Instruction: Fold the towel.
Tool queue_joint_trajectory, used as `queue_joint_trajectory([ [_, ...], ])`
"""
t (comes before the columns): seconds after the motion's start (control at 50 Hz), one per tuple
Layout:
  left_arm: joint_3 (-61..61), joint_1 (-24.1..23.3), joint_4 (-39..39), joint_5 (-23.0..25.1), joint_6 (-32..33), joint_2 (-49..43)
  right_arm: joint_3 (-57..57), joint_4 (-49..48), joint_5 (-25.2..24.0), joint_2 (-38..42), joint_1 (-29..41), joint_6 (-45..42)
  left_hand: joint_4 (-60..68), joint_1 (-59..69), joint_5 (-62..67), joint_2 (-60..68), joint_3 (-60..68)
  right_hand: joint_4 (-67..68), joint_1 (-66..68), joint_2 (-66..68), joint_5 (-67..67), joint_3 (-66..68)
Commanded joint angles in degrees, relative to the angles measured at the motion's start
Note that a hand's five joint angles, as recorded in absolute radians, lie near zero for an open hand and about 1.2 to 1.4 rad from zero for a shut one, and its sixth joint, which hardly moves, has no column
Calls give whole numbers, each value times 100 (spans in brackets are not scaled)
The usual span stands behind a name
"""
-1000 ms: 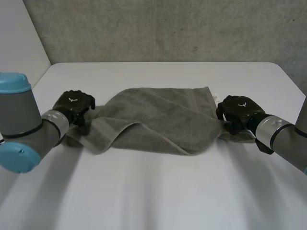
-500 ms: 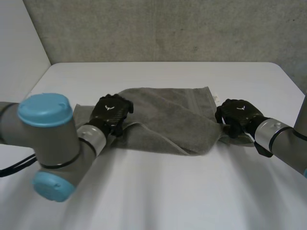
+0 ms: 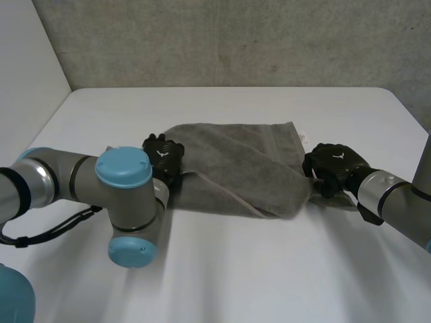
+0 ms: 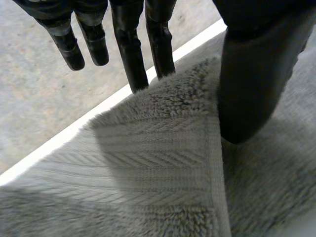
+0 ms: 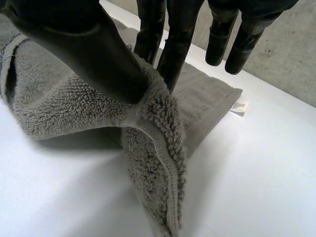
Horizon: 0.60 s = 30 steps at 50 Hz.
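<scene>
A grey towel (image 3: pixel 236 161) lies crumpled across the middle of the white table (image 3: pixel 269 269). My left hand (image 3: pixel 163 156) is over the towel's left part. In the left wrist view a banded corner of the towel (image 4: pixel 158 163) stands between the thumb (image 4: pixel 252 89) and two straight fingers (image 4: pixel 131 54) that pinch it. My right hand (image 3: pixel 333 165) is at the towel's right end. In the right wrist view its thumb (image 5: pixel 84 54) and fingers (image 5: pixel 173 44) pinch a raised ridge of the towel's edge (image 5: pixel 153 123).
A small white label (image 5: pixel 239 106) sticks out of the towel's far right corner (image 3: pixel 304 136). My left arm's elbow (image 3: pixel 124 202) hangs over the table's front left. A grey wall (image 3: pixel 236 40) runs behind the table's far edge.
My left hand has swung from the towel's left end to the right, carrying that corner over the towel, and its fingers have closed somewhat. The right hand has barely moved.
</scene>
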Motion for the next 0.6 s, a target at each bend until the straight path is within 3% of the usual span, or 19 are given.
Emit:
queue_joint_trajectory([
  [0.02,-216,165,-75,-167,361,208,-17,35,61,-3,-53,0,-322,640,683,667,-265,-304,481,573,431,-191],
  [0.28,-1735,674,-268,87,387,2079,115,632,26,-450,-263,-324,-322,1935,1978,1962,-265,-304,481,573,431,-191],
  [0.4,-2193,841,-532,798,387,2256,238,493,-9,-486,-291,-342,-322,3042,3085,3069,-265,-304,481,573,431,-191],
  [0.54,-2264,1043,-629,1046,379,2151,124,-105,26,-215,-238,-272,-322,3766,3809,3793,-265,-304,481,573,431,-191],
  [0.58,-2246,1079,-629,1055,379,2089,54,-176,61,-64,-229,-272,-322,3766,3809,3793,-265,-304,-34,58,-84,-191],
  [0.6,-2229,1113,-629,1055,379,2037,-25,-185,105,32,-220,-263,-322,3766,3809,3793,-265,-304,-2516,-2423,-2565,-191],
])
